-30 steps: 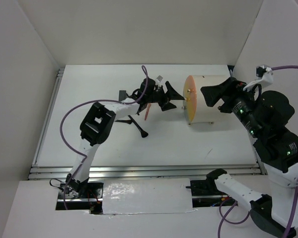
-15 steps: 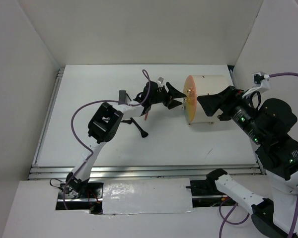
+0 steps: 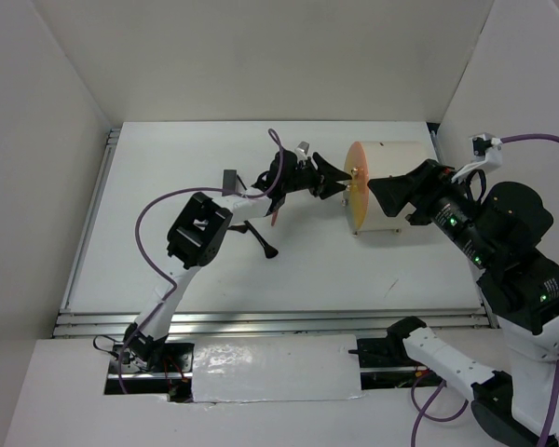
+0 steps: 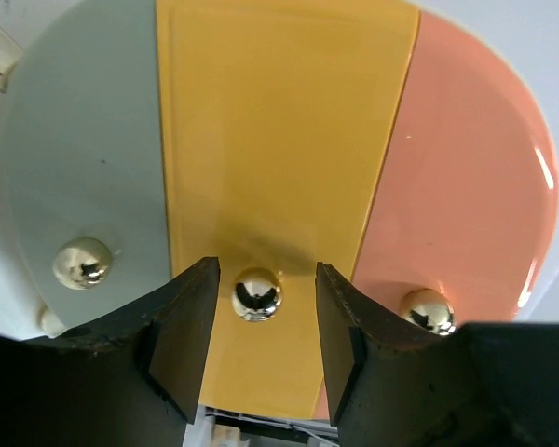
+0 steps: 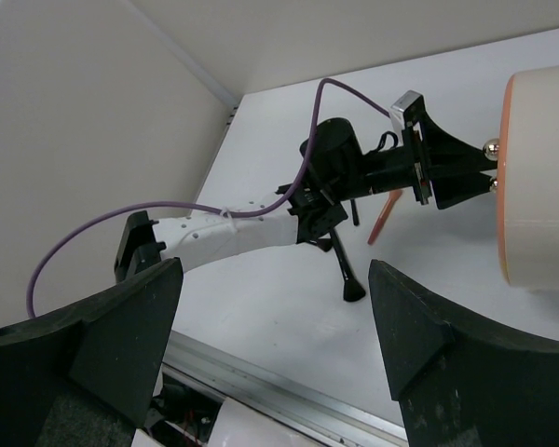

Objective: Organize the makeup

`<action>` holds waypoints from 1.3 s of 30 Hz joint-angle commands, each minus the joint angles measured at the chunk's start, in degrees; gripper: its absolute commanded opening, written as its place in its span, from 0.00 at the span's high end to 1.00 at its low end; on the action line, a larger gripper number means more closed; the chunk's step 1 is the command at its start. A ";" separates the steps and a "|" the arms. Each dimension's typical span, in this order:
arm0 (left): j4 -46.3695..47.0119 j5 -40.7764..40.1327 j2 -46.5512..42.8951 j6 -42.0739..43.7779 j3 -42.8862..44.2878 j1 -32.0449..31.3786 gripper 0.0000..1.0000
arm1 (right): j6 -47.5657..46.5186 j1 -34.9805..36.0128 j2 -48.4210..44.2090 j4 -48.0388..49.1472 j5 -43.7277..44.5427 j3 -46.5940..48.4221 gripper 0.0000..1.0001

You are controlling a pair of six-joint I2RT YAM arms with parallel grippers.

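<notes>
The left pincer stands narrow, one finger on either side of the middle gold knob on the box without touching it, the right pincer gapes wide beside the box, and the orange stick and black brushes lie on the bench left of the box.

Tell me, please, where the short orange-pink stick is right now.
The short orange-pink stick lies on the table left of centre in the top view, beside the left arm's wrist, between a black brush and the cream drum box.
</notes>
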 commanded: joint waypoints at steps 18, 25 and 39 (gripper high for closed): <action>5.99 0.72 -1.41 -2.83 -2.40 -1.41 0.51 | -0.22 0.35 0.48 0.58 0.11 0.39 0.11; 5.29 1.24 -0.79 -2.92 -0.02 -1.32 0.66 | -0.13 0.35 0.13 0.49 0.11 0.12 0.11; -0.78 3.62 -7.91 3.24 -4.58 4.21 0.75 | 0.57 0.35 0.31 2.51 -1.29 -2.25 0.11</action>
